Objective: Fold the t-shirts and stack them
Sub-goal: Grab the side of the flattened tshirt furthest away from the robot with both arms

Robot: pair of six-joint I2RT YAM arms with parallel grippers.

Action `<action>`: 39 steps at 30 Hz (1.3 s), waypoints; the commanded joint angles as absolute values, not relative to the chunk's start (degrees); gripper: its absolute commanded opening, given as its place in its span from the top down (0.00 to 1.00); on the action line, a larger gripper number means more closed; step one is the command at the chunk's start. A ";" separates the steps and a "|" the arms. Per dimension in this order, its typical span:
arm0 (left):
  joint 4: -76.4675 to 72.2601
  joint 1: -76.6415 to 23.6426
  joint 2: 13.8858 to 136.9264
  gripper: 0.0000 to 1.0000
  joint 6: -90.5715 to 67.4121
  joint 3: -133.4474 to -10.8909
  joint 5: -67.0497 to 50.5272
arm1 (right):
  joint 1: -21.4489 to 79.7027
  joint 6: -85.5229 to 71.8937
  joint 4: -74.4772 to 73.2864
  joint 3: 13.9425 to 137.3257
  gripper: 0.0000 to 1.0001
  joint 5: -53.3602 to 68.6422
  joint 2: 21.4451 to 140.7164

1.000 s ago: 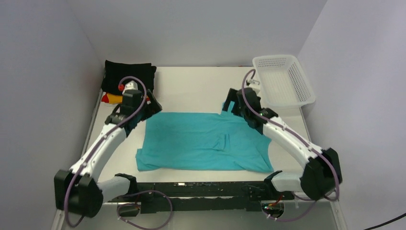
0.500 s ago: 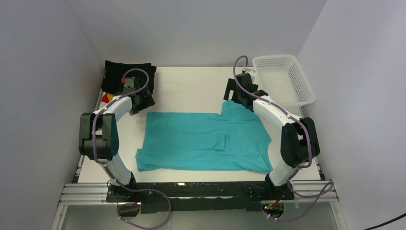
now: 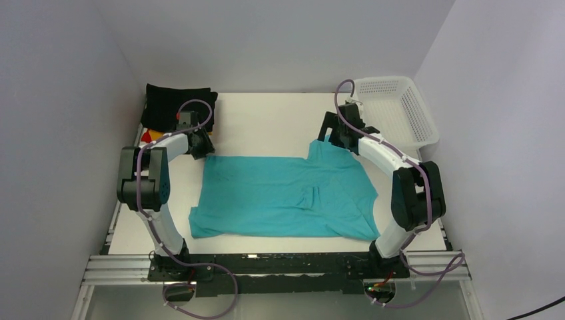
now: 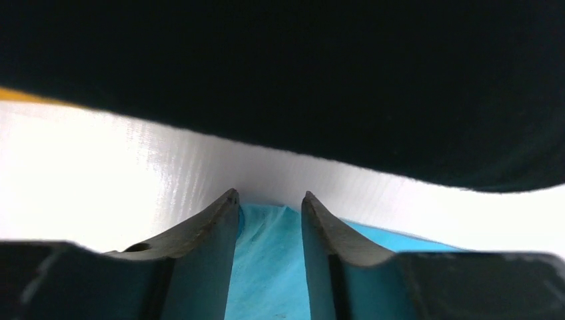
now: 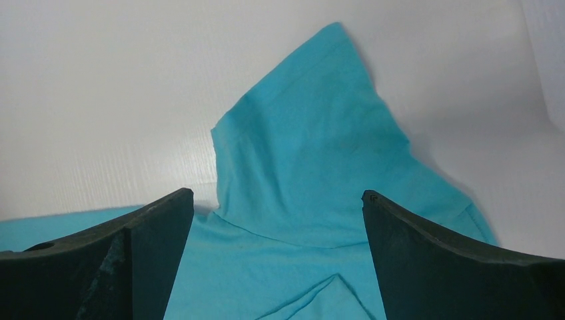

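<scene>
Left gripper [image 4: 266, 197]: fingers drawn in to a narrow gap, low over the table [image 3: 266, 120]. The far-left corner of the teal shirt [image 3: 280, 197] sits in that gap. We cannot tell whether the pads already bite the cloth.
Right gripper [image 5: 278, 193]: fingers spread wide and holding nothing, one on each side of the pointed sleeve [image 5: 313, 120] at the shirt's far-right corner.
Where the shirt lies: spread flat in the middle of the table, between the two arms and touching neither stack nor basket.
Long axis: left to right across the table, so the far edge runs from one gripper to the other.
Deciding relation: each far corner lies straight ahead of, and just below, its own gripper's fingertips. The rest of the cloth stretches back toward the arm bases.
Nearer arm: the left for the far-left corner and the right for the sleeve. Neither needs to cross over.
Our judgement: the grasp on the far edge is half made. The right fingers must come down and close before we can draw that edge toward the near side.
Stack: the black shirt [image 3: 178, 103] lies folded at the far-left corner of the table, just behind the left gripper, with a yellow shirt [image 3: 152, 136] showing beneath it.
Basket [image 3: 393, 80]: at the far right, apart from the shirt.
</scene>
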State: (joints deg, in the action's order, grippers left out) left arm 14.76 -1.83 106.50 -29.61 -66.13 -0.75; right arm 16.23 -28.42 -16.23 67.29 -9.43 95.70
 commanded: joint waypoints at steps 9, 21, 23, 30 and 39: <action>19.36 -4.47 106.07 0.61 -30.89 -65.47 0.73 | 14.65 -30.61 -14.62 66.08 0.02 -7.31 94.68; 25.12 -6.81 106.80 1.00 -31.60 -68.61 7.75 | 14.42 -29.98 -14.10 66.40 0.03 -7.75 95.04; 24.38 -6.85 104.89 1.00 -31.35 -67.97 8.55 | 14.41 -29.16 -14.04 67.97 0.04 -7.61 96.76; 20.01 -7.27 98.94 1.00 -28.58 -66.06 3.90 | 14.54 -28.98 -16.68 80.03 0.12 -10.29 109.24; 18.75 -7.82 94.45 1.00 -28.34 -63.20 3.07 | 17.30 -27.52 -24.36 98.11 0.21 -18.90 126.70</action>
State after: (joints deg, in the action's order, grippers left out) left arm 20.32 -7.55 96.84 -29.17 -64.23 4.10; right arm 15.46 -28.97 -19.77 91.66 -13.76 122.67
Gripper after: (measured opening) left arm 0.020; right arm 0.811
